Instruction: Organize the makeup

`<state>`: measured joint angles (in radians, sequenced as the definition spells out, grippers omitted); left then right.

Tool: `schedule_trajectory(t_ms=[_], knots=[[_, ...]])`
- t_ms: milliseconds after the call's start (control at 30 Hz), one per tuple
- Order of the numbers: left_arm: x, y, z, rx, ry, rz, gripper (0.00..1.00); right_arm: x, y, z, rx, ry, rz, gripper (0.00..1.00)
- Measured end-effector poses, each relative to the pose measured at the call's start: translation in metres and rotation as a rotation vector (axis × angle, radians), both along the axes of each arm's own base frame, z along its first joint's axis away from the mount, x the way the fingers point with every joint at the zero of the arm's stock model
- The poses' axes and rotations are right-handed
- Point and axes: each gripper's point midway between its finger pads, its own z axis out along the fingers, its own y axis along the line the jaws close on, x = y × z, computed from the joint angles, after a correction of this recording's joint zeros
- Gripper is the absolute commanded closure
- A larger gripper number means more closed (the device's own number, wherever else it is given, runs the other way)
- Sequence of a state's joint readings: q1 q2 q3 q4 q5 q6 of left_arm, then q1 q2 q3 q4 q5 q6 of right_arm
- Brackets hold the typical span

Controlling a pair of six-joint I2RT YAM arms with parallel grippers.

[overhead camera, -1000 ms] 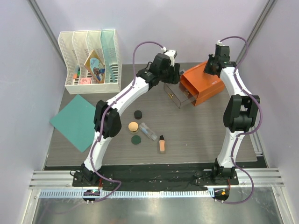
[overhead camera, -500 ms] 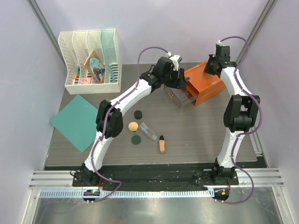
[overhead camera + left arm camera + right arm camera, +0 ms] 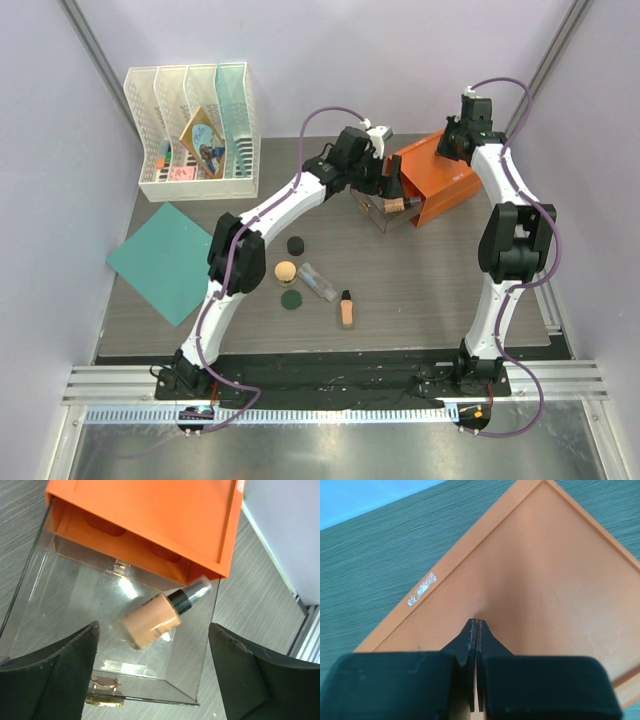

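The peach bottle with black cap (image 3: 151, 621) lies tilted inside the clear pulled-out drawer (image 3: 60, 595) of the orange box (image 3: 150, 515). My left gripper (image 3: 153, 626) hovers open above it, not touching; it also shows in the top view (image 3: 386, 188). My right gripper (image 3: 476, 623) is shut, its tips pressed on the orange box top (image 3: 545, 580). On the table lie the black jar (image 3: 295, 244), tan compact (image 3: 286, 270), clear tube (image 3: 318, 282), one dark-green disc (image 3: 291, 299) and the orange stick (image 3: 347, 308). A second disc is not visible.
A white file organizer (image 3: 195, 130) stands at the back left. The teal flat sheet (image 3: 165, 262) lies at the left. The orange box (image 3: 440, 180) sits at the back right with its drawer (image 3: 372, 212) open toward the table's middle.
My left gripper has moved right and toward the drawer front, over the open drawer. The peach bottle now shows in the drawer. The right arm has not moved.
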<state>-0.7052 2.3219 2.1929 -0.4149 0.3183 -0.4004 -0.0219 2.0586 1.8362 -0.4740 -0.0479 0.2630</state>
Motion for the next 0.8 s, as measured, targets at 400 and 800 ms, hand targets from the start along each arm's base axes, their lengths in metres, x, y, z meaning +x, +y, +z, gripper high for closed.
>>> schedule_trajectory(t_ms=[400, 800], knots=[[0.001, -0.001, 0.011, -0.008, -0.032, -0.018, 0.15, 0.001, 0.001, 0.0, 0.006, -0.001, 0.005, 0.99], [-0.043, 0.076, 0.069, 0.167, -0.15, 0.014, 0.02, 0.001, 0.002, 0.0, 0.006, -0.001, 0.006, 0.99]])
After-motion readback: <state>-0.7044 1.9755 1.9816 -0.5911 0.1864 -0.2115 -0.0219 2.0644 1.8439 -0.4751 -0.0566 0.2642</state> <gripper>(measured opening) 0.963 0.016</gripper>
